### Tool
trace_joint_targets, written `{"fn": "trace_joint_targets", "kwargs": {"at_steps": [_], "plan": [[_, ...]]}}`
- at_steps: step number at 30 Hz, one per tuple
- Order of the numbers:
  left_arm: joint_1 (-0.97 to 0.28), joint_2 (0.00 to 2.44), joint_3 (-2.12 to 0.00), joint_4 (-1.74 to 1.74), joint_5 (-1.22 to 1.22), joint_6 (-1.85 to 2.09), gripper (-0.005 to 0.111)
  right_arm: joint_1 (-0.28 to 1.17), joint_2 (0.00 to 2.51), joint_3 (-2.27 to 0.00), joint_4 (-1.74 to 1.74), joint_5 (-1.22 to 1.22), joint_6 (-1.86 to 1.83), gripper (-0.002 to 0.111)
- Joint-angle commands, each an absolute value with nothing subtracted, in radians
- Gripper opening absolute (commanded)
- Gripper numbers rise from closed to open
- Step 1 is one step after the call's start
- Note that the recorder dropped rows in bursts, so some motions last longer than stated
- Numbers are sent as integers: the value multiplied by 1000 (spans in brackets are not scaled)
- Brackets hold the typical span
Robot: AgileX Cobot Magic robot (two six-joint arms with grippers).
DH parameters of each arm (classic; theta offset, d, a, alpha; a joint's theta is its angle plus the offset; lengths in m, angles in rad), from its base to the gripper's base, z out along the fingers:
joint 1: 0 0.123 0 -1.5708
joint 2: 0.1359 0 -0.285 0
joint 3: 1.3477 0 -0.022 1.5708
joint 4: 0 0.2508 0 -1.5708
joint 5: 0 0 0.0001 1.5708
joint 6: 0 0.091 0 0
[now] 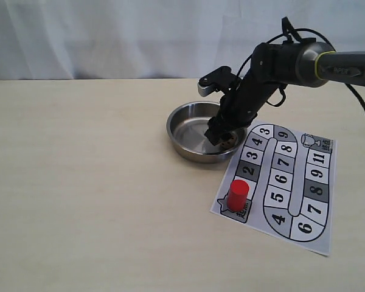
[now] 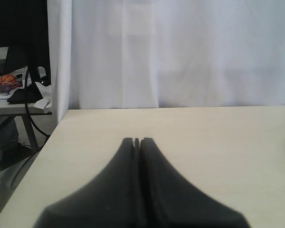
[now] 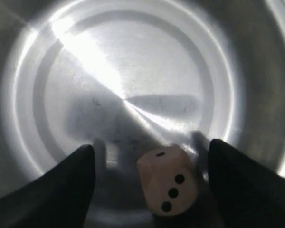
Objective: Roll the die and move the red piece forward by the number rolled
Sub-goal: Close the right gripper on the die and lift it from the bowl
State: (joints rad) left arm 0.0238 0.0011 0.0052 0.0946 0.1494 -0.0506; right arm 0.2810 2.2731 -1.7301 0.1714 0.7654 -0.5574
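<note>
The die (image 3: 167, 181), a light-tan cube with three pips on the face toward the camera, lies in the steel bowl (image 1: 184, 125) between my right gripper's (image 3: 149, 156) open fingers, touching neither. In the exterior view the right gripper (image 1: 222, 135) reaches down into the bowl and the die (image 1: 227, 140) shows just below it. The red piece (image 1: 237, 194) stands upright on the start square of the board sheet (image 1: 325, 228). My left gripper (image 2: 137, 141) is shut with nothing in it, over bare table; it is out of the exterior view.
The bowl (image 3: 28, 85) sits just left of the numbered board. Its rim surrounds the right gripper's fingers. A white curtain (image 1: 109, 36) hangs behind the table. The table's left edge (image 2: 38, 156) drops off near the left gripper, with clutter beyond.
</note>
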Motion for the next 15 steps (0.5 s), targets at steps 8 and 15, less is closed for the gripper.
{"fn": "trace_joint_targets", "kwargs": {"at_steps": [8, 15], "plan": [[24, 0, 0, 93, 143, -53, 0, 281, 2270, -1733, 171, 760, -561, 65], [24, 0, 0, 93, 142, -53, 0, 281, 2289, -1731, 171, 762, -558, 65]]}}
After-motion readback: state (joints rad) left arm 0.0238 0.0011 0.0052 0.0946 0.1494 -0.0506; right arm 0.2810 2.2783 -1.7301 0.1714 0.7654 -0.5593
